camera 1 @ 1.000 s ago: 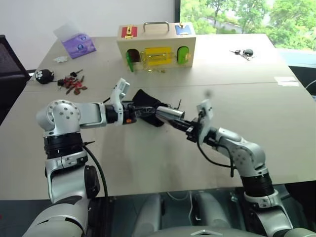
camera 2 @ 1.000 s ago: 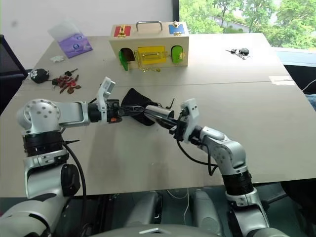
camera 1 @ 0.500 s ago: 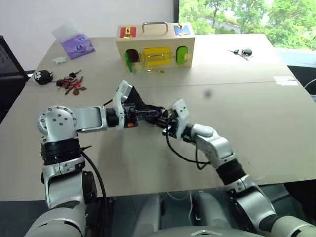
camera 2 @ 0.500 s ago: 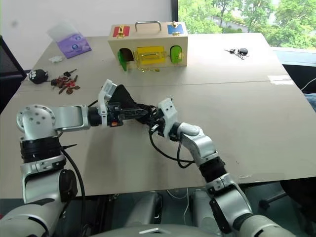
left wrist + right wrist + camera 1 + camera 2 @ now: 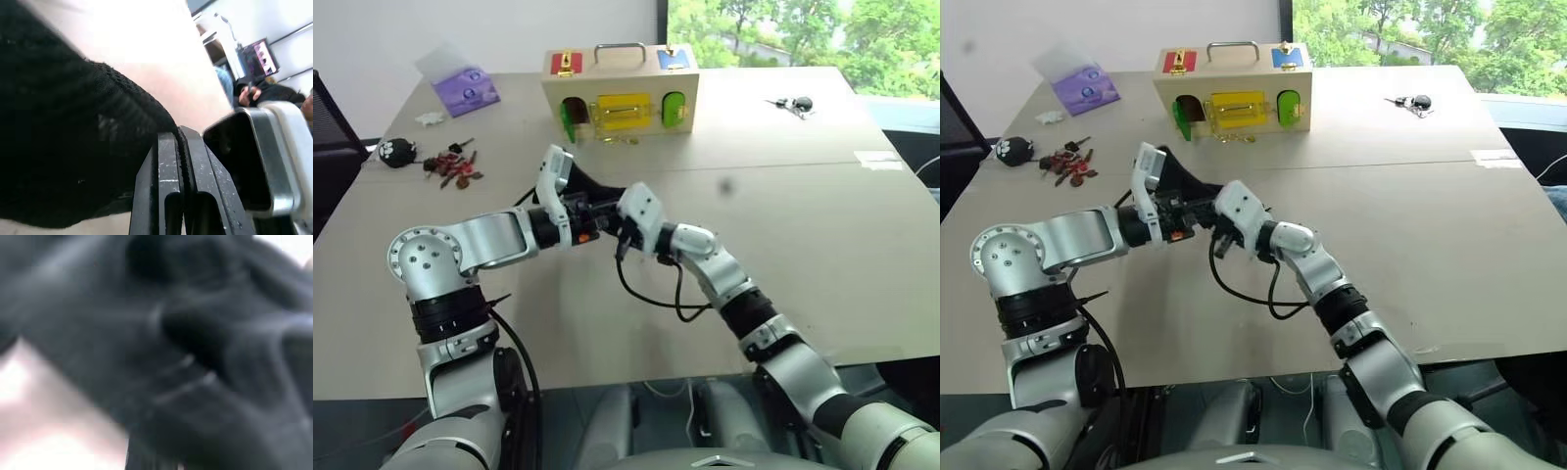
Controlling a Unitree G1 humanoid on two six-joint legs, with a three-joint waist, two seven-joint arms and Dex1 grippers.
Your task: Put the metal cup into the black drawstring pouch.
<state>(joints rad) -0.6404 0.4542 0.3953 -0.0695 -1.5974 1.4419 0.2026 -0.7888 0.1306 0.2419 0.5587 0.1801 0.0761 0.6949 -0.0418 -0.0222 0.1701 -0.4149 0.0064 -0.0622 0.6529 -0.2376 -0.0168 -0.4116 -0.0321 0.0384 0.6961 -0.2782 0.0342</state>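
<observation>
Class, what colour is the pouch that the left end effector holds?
Black; the pouch shows best in the left wrist view, pinched by the left end effector.

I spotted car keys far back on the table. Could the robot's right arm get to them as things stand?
Probably not right away. The right gripper is busy at the black drawstring pouch that the left gripper pinches, and the car keys lie far off near the table's back edge.

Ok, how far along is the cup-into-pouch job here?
Done: the left hand is shut on the black drawstring pouch at its rim. In hand: the right hand is pushed against the pouch, dark fabric before its camera; the metal cup is hidden, so insertion is unconfirmed. Left: release inside, withdraw.
</observation>
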